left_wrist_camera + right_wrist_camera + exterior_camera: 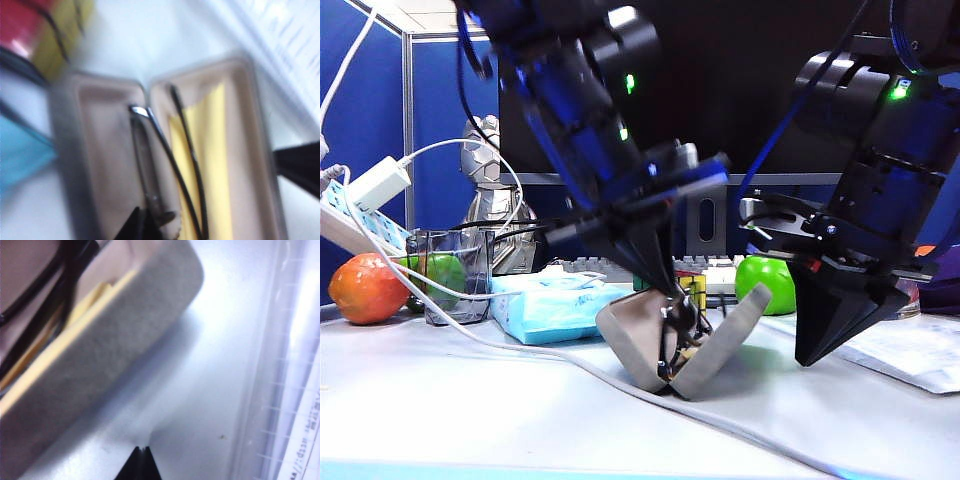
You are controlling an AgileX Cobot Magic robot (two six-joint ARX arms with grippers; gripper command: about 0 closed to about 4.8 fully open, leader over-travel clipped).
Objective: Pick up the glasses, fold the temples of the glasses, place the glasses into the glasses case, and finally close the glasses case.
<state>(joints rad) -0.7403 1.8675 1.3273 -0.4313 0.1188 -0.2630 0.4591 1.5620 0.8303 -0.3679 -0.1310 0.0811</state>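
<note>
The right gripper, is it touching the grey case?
Apart. Exterior view: the shut right gripper hangs beside the open grey felt glasses case, with bare white table between them.

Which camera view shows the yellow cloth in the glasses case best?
The left wrist view: it looks straight into the open glasses case, with the yellow cloth lying along one half. The right wrist view shows only its edge; the exterior view shows just a sliver.

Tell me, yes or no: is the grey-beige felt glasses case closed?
No, the grey-beige felt glasses case stands open in a V, black thin-framed glasses inside.
</note>
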